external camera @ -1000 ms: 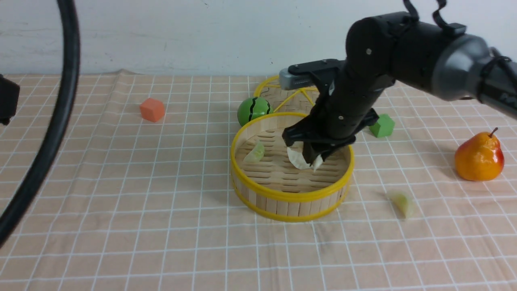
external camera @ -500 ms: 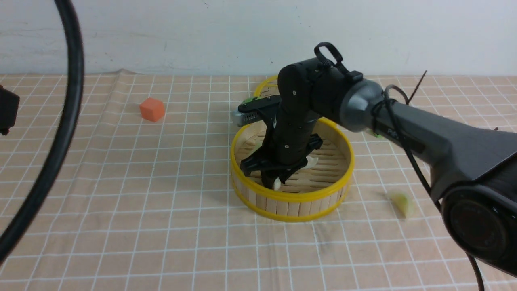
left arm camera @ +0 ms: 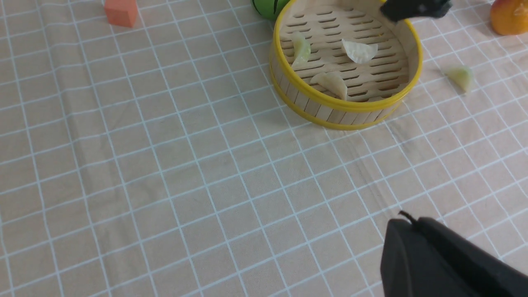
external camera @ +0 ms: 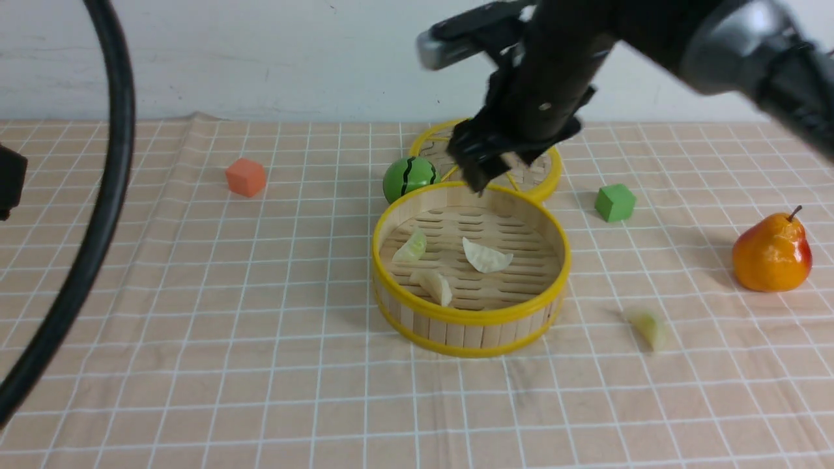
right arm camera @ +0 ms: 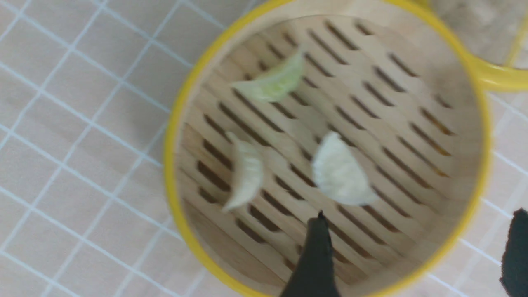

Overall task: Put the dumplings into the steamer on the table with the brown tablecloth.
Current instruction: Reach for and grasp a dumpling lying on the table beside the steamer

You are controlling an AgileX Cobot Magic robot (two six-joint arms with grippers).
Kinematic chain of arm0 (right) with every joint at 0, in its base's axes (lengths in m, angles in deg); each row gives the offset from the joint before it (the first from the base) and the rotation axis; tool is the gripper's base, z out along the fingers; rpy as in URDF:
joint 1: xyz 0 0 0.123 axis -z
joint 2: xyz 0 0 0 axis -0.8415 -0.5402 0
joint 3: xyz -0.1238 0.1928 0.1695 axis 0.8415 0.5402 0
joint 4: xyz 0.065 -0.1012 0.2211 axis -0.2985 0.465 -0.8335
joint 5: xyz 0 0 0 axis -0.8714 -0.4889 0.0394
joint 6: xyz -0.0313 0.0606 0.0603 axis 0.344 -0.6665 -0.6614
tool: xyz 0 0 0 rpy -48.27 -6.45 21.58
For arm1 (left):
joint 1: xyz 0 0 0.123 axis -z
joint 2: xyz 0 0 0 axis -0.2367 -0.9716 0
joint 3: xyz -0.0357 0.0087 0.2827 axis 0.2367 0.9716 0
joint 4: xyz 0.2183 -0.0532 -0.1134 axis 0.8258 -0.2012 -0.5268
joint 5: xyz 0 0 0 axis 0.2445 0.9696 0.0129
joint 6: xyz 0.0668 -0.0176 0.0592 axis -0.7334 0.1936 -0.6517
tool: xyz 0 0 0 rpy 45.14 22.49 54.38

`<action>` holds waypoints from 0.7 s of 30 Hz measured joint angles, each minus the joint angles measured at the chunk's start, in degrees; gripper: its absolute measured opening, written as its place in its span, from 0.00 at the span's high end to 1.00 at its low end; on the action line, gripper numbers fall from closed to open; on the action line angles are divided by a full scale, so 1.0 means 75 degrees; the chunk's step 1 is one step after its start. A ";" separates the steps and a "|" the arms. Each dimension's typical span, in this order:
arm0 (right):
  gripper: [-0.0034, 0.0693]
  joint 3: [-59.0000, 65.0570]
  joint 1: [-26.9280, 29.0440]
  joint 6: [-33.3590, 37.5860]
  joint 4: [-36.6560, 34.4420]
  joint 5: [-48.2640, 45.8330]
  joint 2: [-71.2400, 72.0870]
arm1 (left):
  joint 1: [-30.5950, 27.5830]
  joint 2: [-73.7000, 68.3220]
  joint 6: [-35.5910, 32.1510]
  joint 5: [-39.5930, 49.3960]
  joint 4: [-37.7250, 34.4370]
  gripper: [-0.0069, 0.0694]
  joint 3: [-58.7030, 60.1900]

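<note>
The steamer point(external camera: 469, 318) stands mid-table on the brown tablecloth point(external camera: 260, 339). Three dumplings lie on its slats: a green one point(external camera: 412, 247), a white one point(external camera: 486, 256) and a cream one point(external camera: 434, 285). Another green dumpling point(external camera: 649, 327) lies on the cloth to the steamer's right. My right gripper point(external camera: 485, 166) hangs open and empty above the steamer's far rim; its wrist view looks down on the basket point(right arm camera: 171, 136), with its fingers point(right arm camera: 317, 251) wide apart. My left gripper point(left arm camera: 406, 220) is shut with nothing in it, over bare cloth well in front of the steamer point(left arm camera: 346, 108).
The flat woven lid point(external camera: 544, 176) and a green striped ball point(external camera: 409, 178) sit just behind the steamer. An orange cube point(external camera: 246, 177) lies far left, a green cube point(external camera: 614, 202) back right, a pear point(external camera: 772, 251) at the right. A black cable point(external camera: 107, 195) arcs down the left.
My right gripper carried a cream dumpling to the steamer's front left, opened and left it there. It then rose and drew back above the far rim.
</note>
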 joint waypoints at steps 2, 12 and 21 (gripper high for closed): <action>0.18 0.0602 0.0535 0.0161 0.0007 -0.0010 0.0427 | 0.0000 0.0000 0.0000 0.0000 0.0007 0.93 0.0000; 0.18 0.4227 0.2120 0.0654 -0.0188 0.0680 0.0859 | 0.0000 -0.0007 0.0000 -0.0075 0.0007 0.93 0.0000; 0.20 0.5402 0.2116 0.0347 -0.0032 0.2784 0.0068 | 0.0000 -0.0082 0.0000 -0.0084 0.0007 0.93 0.0000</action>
